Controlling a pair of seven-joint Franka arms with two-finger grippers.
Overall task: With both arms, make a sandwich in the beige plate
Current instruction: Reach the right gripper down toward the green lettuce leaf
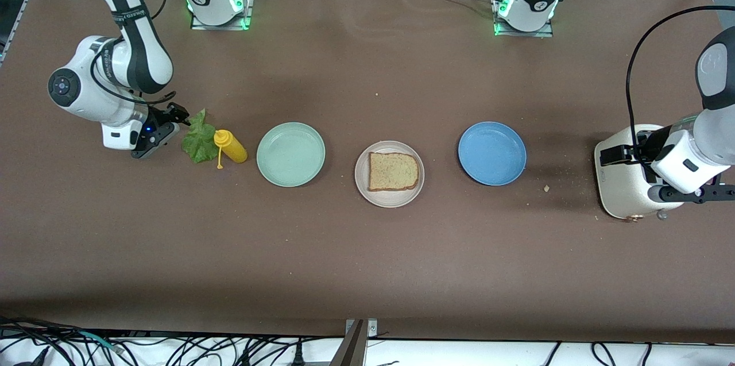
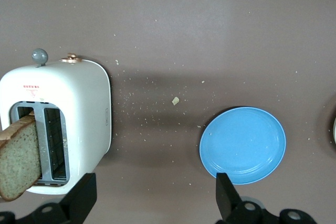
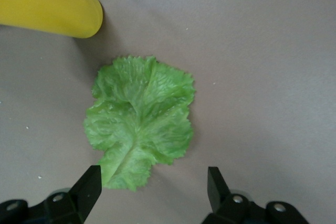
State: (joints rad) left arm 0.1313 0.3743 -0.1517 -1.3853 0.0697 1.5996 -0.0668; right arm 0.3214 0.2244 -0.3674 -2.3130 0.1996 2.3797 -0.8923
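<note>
The beige plate [image 1: 389,196] sits in the middle of the table, and it is the landmark here. One bread slice [image 1: 393,171] lies flat on it. The plate and everything else lie in one row across the table.

Toward the left arm's end, near the plate, is a blue plate [image 1: 492,153]. Well apart from the plate at that same end stands a white toaster [image 1: 620,182]. A second slice [image 2: 18,158] sticks up out of one toaster slot. Crumbs [image 2: 175,100] dot the table between the toaster and the blue plate. The left gripper [image 2: 155,195] hangs over the toaster, its fingers spread wide and holding nothing.

Toward the right arm's end, near the beige plate, is a green plate [image 1: 290,154]. Past that lies a yellow bottle [image 1: 231,146] on its side. The lettuce [image 1: 198,138] lies flat on the table, just beside the bottle. The right gripper [image 3: 155,187] is low over the lettuce's edge, fingers spread apart, one on each side of the leaf's stem end, gripping nothing.
</note>
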